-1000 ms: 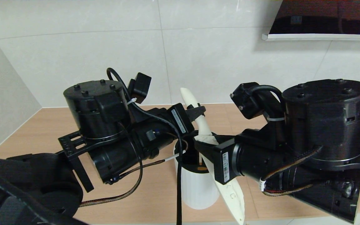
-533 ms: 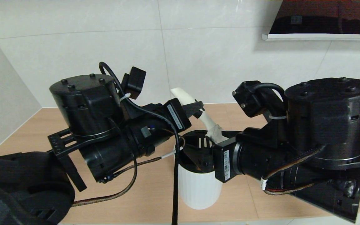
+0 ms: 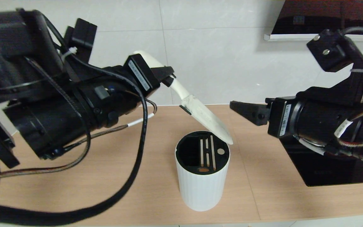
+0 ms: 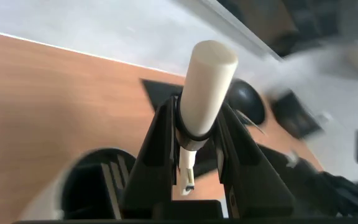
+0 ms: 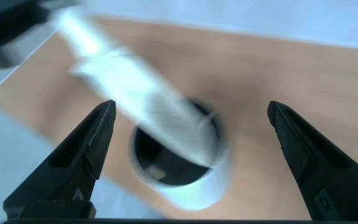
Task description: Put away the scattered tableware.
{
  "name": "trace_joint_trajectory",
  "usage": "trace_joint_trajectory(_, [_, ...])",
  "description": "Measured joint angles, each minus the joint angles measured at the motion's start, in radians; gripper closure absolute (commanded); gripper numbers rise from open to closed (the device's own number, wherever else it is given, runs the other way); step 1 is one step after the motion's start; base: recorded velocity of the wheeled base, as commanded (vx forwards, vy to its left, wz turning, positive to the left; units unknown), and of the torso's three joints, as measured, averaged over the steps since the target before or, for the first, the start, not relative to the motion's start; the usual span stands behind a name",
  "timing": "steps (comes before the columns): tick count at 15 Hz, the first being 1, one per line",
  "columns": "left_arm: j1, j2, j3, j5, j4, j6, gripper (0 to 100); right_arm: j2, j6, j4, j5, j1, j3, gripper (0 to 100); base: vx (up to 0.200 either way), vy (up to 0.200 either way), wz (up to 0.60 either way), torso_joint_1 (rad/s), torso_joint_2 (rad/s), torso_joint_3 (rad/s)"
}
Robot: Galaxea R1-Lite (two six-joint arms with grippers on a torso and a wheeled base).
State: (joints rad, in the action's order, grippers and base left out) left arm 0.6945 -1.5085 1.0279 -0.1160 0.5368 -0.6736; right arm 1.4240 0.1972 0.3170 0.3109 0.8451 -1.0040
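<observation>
Left gripper (image 3: 169,77) clamped on the knife (image 3: 206,119), right gripper (image 5: 190,115) spread wide, we should stand the blade upright over the slots (image 3: 207,148) of the holder (image 3: 202,186).

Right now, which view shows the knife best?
Head view: the whole knife, handle in the left gripper, tip over the holder rim. Left wrist view shows its handle end-on; right wrist view a blurred blade.

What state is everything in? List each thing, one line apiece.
knife: held by its handle, tilted, tip over the holder's rim, not inserted.
holder: upright on the counter, slots empty.
left gripper: shut on the knife.
right gripper: open, empty.
</observation>
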Motion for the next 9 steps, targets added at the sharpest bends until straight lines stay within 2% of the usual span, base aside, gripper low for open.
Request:
trace_joint_trajectory(1, [-0.003, 0.020, 0.035, -0.033, -0.049, 0.006, 100, -0.016, -0.002, 0.000, 0.000, -0.026, -0.004, 0, 0.000, 0.000, 0.00, 0.000, 0.00, 0.000])
trace_joint_trajectory(2, [-0.006, 0.040, 0.059, -0.061, -0.071, 0.029, 100, -0.028, -0.002, 0.000, 0.000, -0.044, -0.007, 0, 0.000, 0.000, 0.00, 0.000, 0.00, 0.000])
trace_joint_trajectory(3, [-0.006, 0.058, 0.070, -0.096, -0.076, 0.076, 100, -0.035, -0.003, 0.000, -0.001, -0.058, -0.009, 0, 0.000, 0.000, 0.00, 0.000, 0.00, 0.000])
trace_joint_trajectory(4, [-0.004, 0.070, 0.076, -0.119, -0.080, 0.098, 100, -0.039, -0.002, 0.000, -0.001, -0.064, -0.009, 0, 0.000, 0.000, 0.00, 0.000, 0.00, 0.000])
trace_joint_trajectory(5, [0.004, 0.077, 0.077, -0.183, -0.088, 0.139, 100, -0.039, -0.002, -0.002, -0.001, -0.068, -0.009, 0, 0.000, 0.000, 0.00, 0.000, 0.00, 0.000])
trace_joint_trajectory(6, [0.025, 0.079, 0.077, -0.259, -0.101, 0.187, 100, -0.039, -0.002, -0.002, -0.001, -0.069, -0.009, 0, 0.000, 0.000, 0.00, 0.000, 0.00, 0.000])
trace_joint_trajectory(7, [0.051, 0.079, 0.075, -0.302, -0.105, 0.218, 100, -0.038, -0.002, -0.002, -0.001, -0.070, -0.008, 0, 0.000, 0.000, 0.00, 0.000, 0.00, 0.000])
trace_joint_trajectory(8, [0.077, 0.076, 0.069, -0.330, -0.107, 0.247, 100, -0.037, -0.003, -0.002, -0.001, -0.070, -0.007, 0, 0.000, 0.000, 0.00, 0.000, 0.00, 0.000])
trace_joint_trajectory(9, [0.097, 0.069, 0.062, -0.351, -0.103, 0.291, 100, -0.038, -0.003, -0.002, -0.001, -0.071, -0.006, 0, 0.000, 0.000, 0.00, 0.000, 0.00, 0.000])
